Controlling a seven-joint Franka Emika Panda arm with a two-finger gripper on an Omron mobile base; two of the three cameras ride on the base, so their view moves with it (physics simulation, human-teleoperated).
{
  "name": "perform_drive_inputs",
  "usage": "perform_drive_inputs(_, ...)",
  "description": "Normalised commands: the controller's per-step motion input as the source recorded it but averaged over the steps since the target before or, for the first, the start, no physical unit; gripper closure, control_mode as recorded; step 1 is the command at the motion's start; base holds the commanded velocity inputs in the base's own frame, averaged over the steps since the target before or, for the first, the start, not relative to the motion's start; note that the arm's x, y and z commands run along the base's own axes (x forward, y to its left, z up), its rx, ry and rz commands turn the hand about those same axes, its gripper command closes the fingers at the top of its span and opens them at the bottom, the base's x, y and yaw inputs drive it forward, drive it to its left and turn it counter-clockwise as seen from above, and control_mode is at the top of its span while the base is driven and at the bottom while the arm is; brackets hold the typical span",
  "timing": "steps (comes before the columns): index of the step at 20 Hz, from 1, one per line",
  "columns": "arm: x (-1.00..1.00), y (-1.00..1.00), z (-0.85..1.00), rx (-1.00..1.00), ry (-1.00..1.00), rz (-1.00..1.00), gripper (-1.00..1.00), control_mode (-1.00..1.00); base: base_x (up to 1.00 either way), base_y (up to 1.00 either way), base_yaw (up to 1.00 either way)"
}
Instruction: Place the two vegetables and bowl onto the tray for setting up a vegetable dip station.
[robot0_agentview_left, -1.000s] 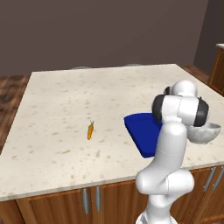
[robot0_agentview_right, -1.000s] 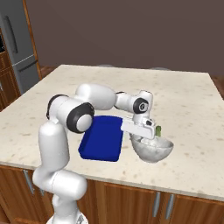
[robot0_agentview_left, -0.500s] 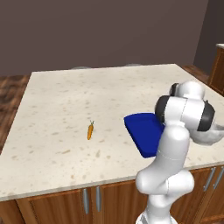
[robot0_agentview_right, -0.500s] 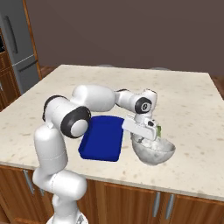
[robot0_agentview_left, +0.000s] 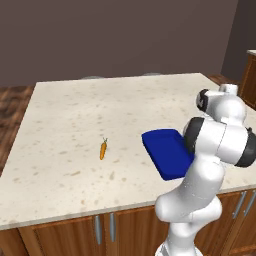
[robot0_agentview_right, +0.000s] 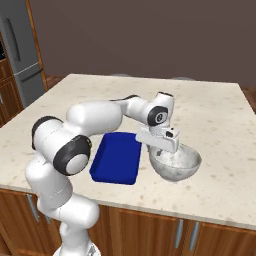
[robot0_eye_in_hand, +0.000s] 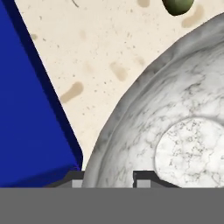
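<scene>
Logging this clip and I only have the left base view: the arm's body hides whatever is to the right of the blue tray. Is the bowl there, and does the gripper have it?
Observer: Yes. In the right base view the bowl sits just right of the tray, and the gripper is down at its near-left rim.
Operator: Closed on it?
Observer: The hand view shows the fingertips straddling the bowl's rim, jaws narrow, so it looks shut on the bowl.
Operator: I see the carrot. Where's the green vegetable?
Observer: The hand view shows a dark green vegetable on the counter just beyond the bowl.
</scene>
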Motion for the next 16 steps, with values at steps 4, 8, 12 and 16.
perform_drive_inputs(4,-0.22,0.28,0.28,-0.07,-0.19,0.12,1.0,-1.0,0.0,0.0,0.0)
perform_drive_inputs(8,-0.09,0.31,0.3,-0.05,-0.11,0.16,1.0,-1.0,0.0,0.0,0.0)
perform_drive_inputs(12,-0.04,0.37,0.26,-0.04,-0.1,0.15,1.0,-1.0,0.0,0.0,0.0)
perform_drive_inputs(16,0.0,0.42,0.2,-0.03,-0.09,0.16,1.0,-1.0,0.0,0.0,0.0)
